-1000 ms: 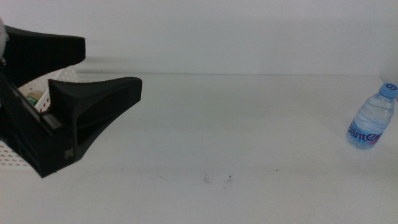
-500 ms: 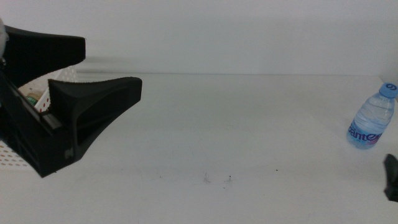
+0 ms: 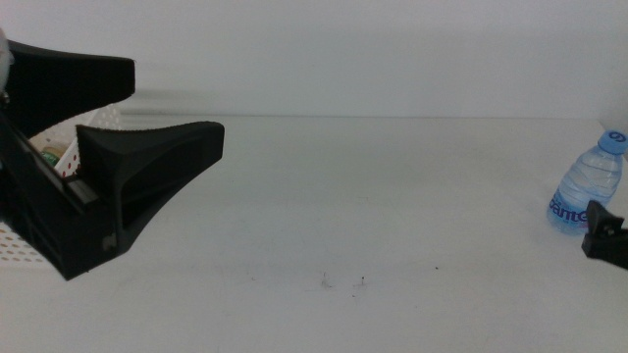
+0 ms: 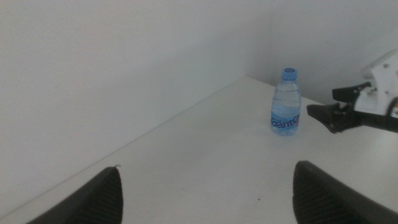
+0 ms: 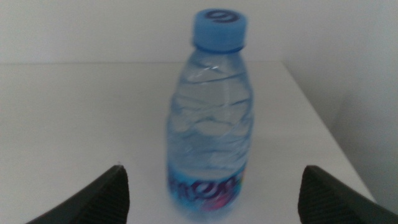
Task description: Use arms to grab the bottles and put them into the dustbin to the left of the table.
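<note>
Bottle (image 5: 210, 118) upright, cap up, facing right hand (image 5: 211, 186).

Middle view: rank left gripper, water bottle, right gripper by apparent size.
1. left gripper, huge only because it sits close to the camera.
2. water bottle and right gripper: unsure, since the gripper is cut off at the frame edge.

Beyond the far edge of my workspace I see only a plain pale wall (image 3: 373, 54), bare and evenly lit. It runs the whole width from left to right. Through my left wrist camera the same wall (image 4: 112, 68) fills most of the picture, meeting another wall at a corner.
</note>
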You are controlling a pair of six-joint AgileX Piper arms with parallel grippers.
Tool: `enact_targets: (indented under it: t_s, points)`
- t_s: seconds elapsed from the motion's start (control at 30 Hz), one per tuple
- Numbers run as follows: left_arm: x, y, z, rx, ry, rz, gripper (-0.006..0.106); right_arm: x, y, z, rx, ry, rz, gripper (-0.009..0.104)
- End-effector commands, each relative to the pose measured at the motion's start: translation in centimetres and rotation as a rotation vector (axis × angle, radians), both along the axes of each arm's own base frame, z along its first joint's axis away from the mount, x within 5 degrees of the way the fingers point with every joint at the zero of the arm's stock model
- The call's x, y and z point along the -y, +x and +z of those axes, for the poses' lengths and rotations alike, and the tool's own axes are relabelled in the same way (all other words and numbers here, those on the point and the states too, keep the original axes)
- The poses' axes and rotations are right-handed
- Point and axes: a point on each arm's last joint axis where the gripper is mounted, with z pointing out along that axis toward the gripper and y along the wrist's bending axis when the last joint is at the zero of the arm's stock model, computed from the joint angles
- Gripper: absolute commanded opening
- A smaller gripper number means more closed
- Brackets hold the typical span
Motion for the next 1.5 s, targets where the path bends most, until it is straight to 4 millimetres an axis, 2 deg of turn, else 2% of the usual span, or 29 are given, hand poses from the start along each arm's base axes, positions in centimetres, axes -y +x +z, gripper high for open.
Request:
enact_targets:
  t_s: [0.0, 0.47, 0.7, 0.77, 0.83, 0.87, 0.9, 0.97, 1.0, 1.07, 1.23, 1.47]
  points:
    - [0.0, -0.1, 0.0, 0.006, -0.012, -0.001, 0.094, 0.5, 1.3, 0.1, 0.01, -0.011, -0.045, 0.089]
    - [0.0, -0.1, 0.0, 0.008, -0.01, 0.0, 0.094, 0.8, 8.9, -2.7, -0.032, -0.021, -0.07, 0.089]
    - [0.0, -0.1, 0.0, 0.008, -0.01, 0.0, 0.094, 0.9, 10.8, -4.1, -0.05, -0.019, -0.083, 0.089]
    - [0.0, -0.1, 0.0, 0.008, -0.01, 0.0, 0.094, 0.9, 11.0, -4.4, -0.054, -0.02, -0.083, 0.085]
    - [0.0, -0.1, 0.0, 0.008, -0.01, 0.0, 0.094, 0.9, 11.1, -4.4, -0.054, -0.02, -0.083, 0.07]
    - [0.0, -0.1, 0.0, 0.008, -0.01, 0.0, 0.094, 0.9, 11.1, -4.4, -0.052, -0.02, -0.083, 0.051]
    - [0.0, -0.1, 0.0, 0.008, -0.01, 0.0, 0.094, 0.9, 11.1, -4.4, -0.049, -0.021, -0.083, 0.04]
    - [0.0, -0.1, 0.0, 0.008, -0.01, 0.0, 0.094, 0.6, 11.2, -4.3, -0.045, -0.038, -0.044, 0.002]
    - [0.0, -0.1, 0.0, 0.008, -0.01, 0.0, 0.094, 0.4, 11.2, -4.2, -0.041, -0.046, -0.017, -0.001]
    - [0.0, -0.1, 0.0, 0.008, -0.01, 0.0, 0.094, -0.7, 11.4, -3.5, -0.029, -0.075, 0.081, 0.003]
    - [0.0, -0.1, 0.0, 0.008, -0.01, 0.0, 0.094, -5.1, 13.4, -0.2, 0.038, -0.074, 0.243, 0.003]
    - [0.0, -0.1, 0.0, 0.008, -0.01, 0.0, 0.094, -15.8, 16.6, 1.4, 0.083, 0.027, 0.553, -0.002]
